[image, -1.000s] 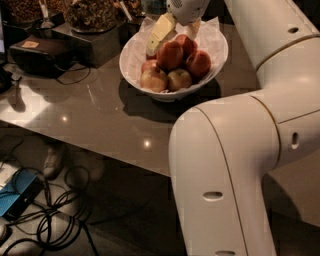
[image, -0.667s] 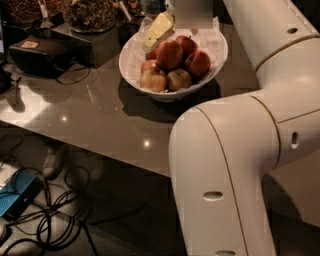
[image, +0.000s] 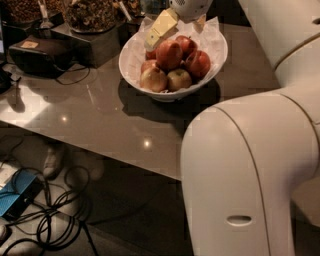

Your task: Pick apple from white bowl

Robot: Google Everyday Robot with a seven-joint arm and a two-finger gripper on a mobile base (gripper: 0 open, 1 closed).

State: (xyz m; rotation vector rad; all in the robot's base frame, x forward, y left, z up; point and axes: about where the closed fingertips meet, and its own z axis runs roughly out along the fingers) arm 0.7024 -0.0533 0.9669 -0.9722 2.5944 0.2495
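Note:
The white bowl [image: 210, 75], lined with crinkled white paper, stands on the grey table and holds several apples. A large deep red apple [image: 169, 54] lies on top of the pile, with two more red ones [image: 198, 63] to its right and behind it. Two paler yellowish apples [image: 154, 79] lie at the front. My gripper [image: 179, 31] hangs over the back of the bowl at the frame's top. One yellow finger [image: 160, 27] slants down to the left of the red apple, and the other finger [image: 200, 21] shows to the right. The fingers stand apart, open, with nothing gripped.
My white arm [image: 250, 170] fills the right foreground and hides the table's right part. Glass jars of food [image: 90, 12] and a dark box [image: 37, 52] with a cable stand at the back left. Cables and a blue device [image: 17, 197] lie on the floor.
The gripper has risen a little and shifted slightly back above the bowl. The apples lie as before.

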